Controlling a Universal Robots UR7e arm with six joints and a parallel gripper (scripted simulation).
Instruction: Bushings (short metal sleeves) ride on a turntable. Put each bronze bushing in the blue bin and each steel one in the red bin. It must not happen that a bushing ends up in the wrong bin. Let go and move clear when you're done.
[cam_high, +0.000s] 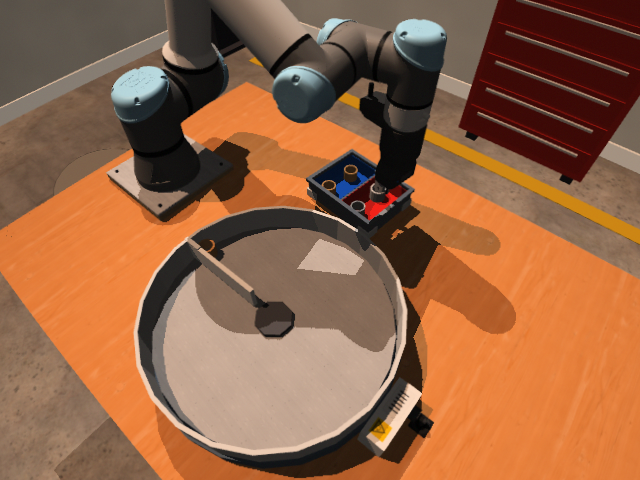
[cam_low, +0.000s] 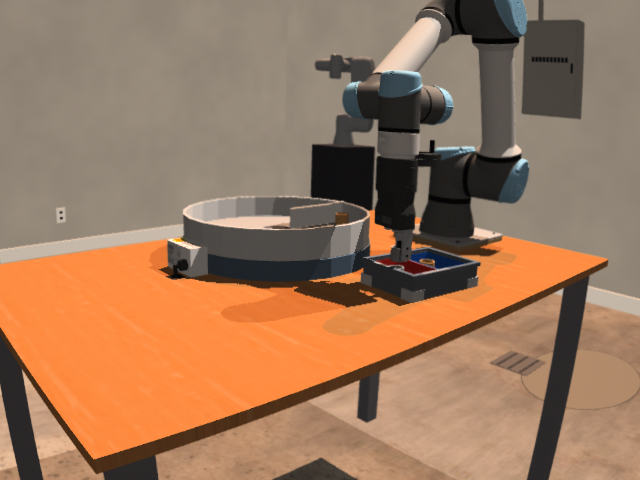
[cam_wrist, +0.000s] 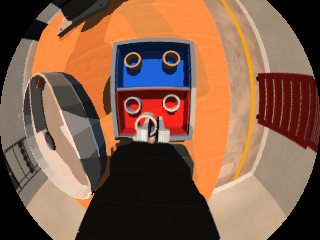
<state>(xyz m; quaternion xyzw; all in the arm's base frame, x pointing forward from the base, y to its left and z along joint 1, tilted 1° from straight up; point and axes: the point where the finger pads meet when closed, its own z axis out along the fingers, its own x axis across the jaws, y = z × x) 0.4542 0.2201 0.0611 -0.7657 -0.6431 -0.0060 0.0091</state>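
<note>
My gripper (cam_high: 381, 184) (cam_low: 403, 253) (cam_wrist: 154, 122) is shut on a steel bushing (cam_wrist: 146, 115), low over the red bin (cam_wrist: 156, 107), near its outer end wall. Two steel bushings stand in that bin: one (cam_wrist: 125, 105) on the turntable side, one (cam_wrist: 171, 95) on the far side. The far one seems hidden in the top view. Two bronze bushings stand in the blue bin (cam_wrist: 151, 73): one (cam_wrist: 132, 52) on the turntable side, one (cam_wrist: 171, 51) (cam_high: 350, 176) beyond. Another bronze bushing (cam_low: 341, 218) is on the turntable (cam_high: 258, 382), beside the guide bar.
The guide bar (cam_high: 224, 271) reaches from the turntable's wall towards its dark hub (cam_high: 275, 319). A high rim (cam_high: 402, 320) surrounds the turntable, close to the bins. A divider (cam_wrist: 151, 89) separates the two bins. A control box (cam_high: 390, 418) sits at the turntable's side.
</note>
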